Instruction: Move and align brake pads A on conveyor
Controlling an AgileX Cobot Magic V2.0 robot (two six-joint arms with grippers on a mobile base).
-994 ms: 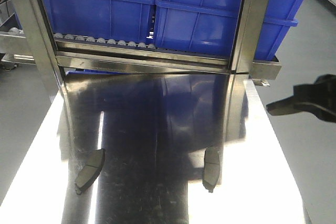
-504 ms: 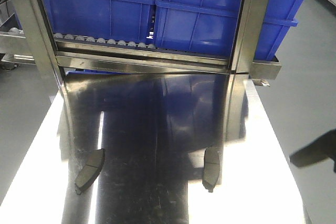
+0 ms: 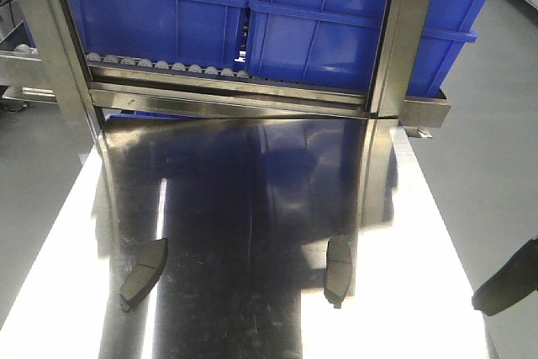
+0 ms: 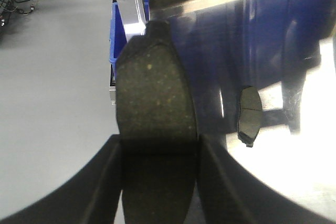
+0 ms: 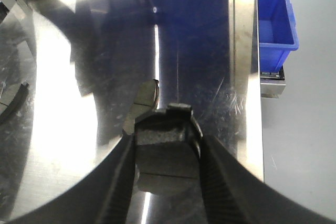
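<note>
Two dark grey brake pads lie on the shiny steel tabletop (image 3: pixel 252 199), one at the left (image 3: pixel 143 273) and one at the right (image 3: pixel 339 271). My left gripper (image 4: pixel 157 142) is shut on a third brake pad (image 4: pixel 155 87), held above the grey floor beside the table's left edge, with the left table pad (image 4: pixel 250 114) off to its right. My right gripper (image 5: pixel 167 137) is shut on a grooved brake pad (image 5: pixel 167 153), held near the table's right edge, with the right table pad (image 5: pixel 143 104) off to its left. In the front view the right gripper (image 3: pixel 504 289) shows at the lower right. The conveyor is in view at the table's far end.
A steel roller rack (image 3: pixel 227 90) with blue bins (image 3: pixel 336 23) stands at the table's far end. Steel uprights (image 3: pixel 50 48) rise at both far corners. A small blue bin (image 5: pixel 275 17) sits beside the table's right edge. Grey floor (image 3: pixel 479 174) surrounds the table.
In the front view my right gripper has dropped from mid-height at the right edge to the lower right corner. The two pads on the table have not moved.
</note>
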